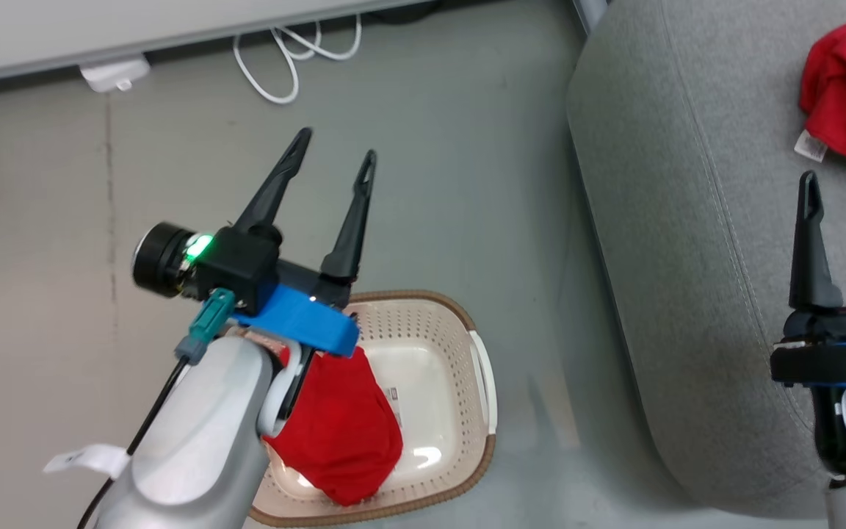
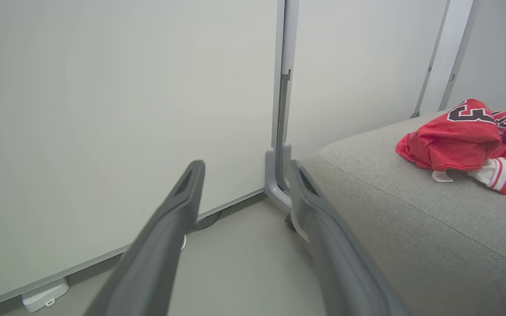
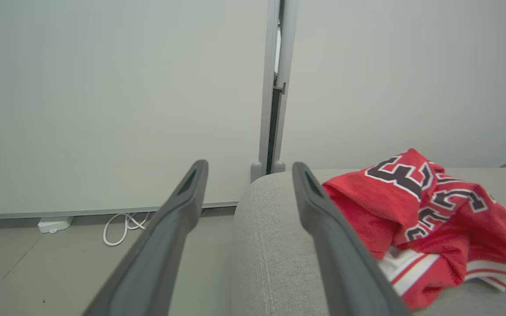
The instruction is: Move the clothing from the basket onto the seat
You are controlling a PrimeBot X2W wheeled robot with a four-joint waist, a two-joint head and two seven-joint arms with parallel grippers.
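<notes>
Left gripper (image 1: 338,143) over the basket's (image 1: 430,323) far rim, fingers apart and empty.
One red garment (image 1: 346,430) lies bunched inside the basket, partly under the left forearm. Right of the basket stands the seat (image 1: 687,220), with the red jersey (image 1: 845,88) on it. The right gripper (image 1: 845,176) hangs over the seat, well apart from the basket, fingers also spread and empty, near the jersey.
</notes>
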